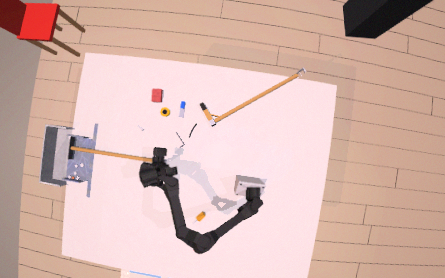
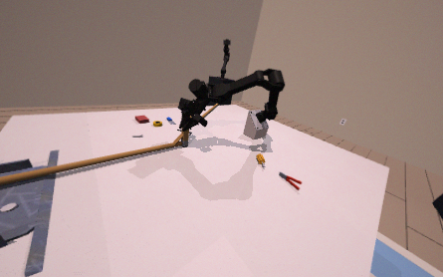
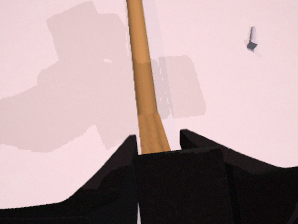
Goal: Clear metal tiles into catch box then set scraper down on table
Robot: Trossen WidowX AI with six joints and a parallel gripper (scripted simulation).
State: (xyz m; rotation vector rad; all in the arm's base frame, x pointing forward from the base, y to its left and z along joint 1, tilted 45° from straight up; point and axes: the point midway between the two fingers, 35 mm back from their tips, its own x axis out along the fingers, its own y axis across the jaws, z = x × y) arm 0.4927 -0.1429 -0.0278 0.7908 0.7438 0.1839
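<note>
Gripper (image 1: 159, 159) (image 2: 184, 131) (image 3: 158, 139) clamped on long scraper (image 1: 112, 154) (image 2: 90, 162) (image 3: 145, 85); its head on bench plate (image 1: 86, 159) (image 2: 25, 225), near catch box (image 1: 56, 155); tiles (image 1: 76, 177) (image 2: 9, 207) sit off to one side; straight push likely misses them; long handle could twist in grip if head snags on box edge.

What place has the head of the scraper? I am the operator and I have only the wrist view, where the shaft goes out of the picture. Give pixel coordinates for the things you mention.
Observer: The dark head (image 1: 71, 148) of the scraper (image 1: 115, 155) (image 2: 100, 160) (image 3: 142, 75) is at the catch-box side of the steel bench plate (image 1: 87, 162) (image 2: 30, 199).
Operator: Thank you. Are there tiles on this plate, please?
Observer: Yes, several pale tiles (image 1: 77, 165) (image 2: 9, 207) lie there, all to one side of the shaft.
</note>
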